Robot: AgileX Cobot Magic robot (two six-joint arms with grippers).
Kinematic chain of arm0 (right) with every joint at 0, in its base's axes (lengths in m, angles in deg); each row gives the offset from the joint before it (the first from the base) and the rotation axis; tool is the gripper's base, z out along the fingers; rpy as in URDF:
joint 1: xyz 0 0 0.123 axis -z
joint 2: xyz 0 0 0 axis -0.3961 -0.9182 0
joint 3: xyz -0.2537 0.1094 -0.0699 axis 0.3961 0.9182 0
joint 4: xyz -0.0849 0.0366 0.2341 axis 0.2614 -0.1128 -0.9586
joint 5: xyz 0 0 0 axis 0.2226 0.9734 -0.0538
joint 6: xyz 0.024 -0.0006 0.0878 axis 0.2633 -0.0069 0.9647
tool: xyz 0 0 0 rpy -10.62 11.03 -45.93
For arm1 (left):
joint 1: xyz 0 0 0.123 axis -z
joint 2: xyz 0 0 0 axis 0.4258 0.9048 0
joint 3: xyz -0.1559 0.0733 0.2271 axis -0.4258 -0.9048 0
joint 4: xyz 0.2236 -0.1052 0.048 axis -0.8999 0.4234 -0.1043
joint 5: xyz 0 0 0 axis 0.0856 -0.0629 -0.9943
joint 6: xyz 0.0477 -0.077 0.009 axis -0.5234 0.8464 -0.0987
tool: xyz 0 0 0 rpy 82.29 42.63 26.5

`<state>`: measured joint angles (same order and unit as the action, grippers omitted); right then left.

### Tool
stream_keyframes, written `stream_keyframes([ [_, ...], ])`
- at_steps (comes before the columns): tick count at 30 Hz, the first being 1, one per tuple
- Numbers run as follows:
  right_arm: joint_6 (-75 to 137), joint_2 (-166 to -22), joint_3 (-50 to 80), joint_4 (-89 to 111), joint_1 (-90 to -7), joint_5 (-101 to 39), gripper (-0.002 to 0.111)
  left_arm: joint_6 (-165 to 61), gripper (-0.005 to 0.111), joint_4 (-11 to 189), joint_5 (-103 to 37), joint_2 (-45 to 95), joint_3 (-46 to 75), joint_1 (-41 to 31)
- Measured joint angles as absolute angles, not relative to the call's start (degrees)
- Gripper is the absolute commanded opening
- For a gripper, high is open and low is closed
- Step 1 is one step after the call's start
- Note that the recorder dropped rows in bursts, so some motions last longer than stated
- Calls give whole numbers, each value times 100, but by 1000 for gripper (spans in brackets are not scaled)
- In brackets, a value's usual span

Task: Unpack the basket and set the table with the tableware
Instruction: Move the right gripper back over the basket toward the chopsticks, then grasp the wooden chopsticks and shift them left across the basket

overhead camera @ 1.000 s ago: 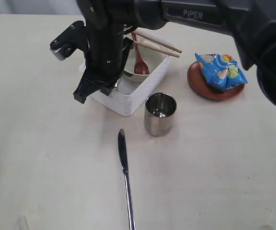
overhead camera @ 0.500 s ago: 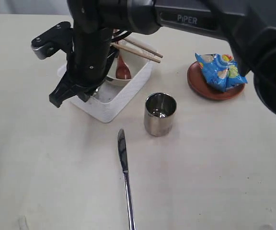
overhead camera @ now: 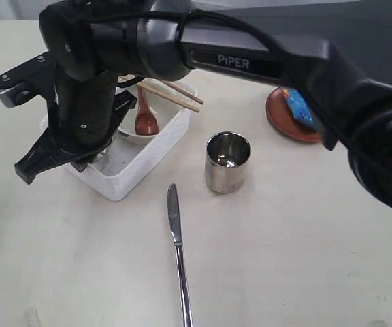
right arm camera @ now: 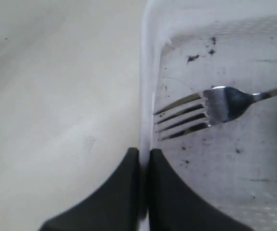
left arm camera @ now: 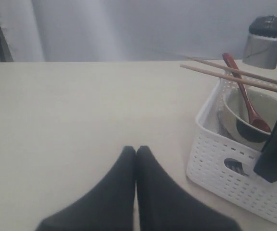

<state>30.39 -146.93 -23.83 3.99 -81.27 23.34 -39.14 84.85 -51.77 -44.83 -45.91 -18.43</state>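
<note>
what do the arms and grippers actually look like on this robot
The right arm is glossy black to dark grey, built of thick rounded links, with white PiPER lettering on one link and a pale grey block near the wrist. The left gripper and right gripper both have plain matte black fingers tapering to blunt tips.
</note>
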Motion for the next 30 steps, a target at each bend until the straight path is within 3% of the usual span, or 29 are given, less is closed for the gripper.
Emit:
stream_keyframes([
  [8,3161,-14693,-2383,307,-8202,2309,1,-3914,0,8485,-5177,-4483,-4591,-1843],
  [16,3192,-14693,-2396,98,-8202,2299,47,-3914,0,8485,-5177,-4483,-4591,-1843],
  [30,3454,-14727,-4250,874,-8213,3693,47,-3914,0,8485,-5177,-4483,-4591,-1843],
])
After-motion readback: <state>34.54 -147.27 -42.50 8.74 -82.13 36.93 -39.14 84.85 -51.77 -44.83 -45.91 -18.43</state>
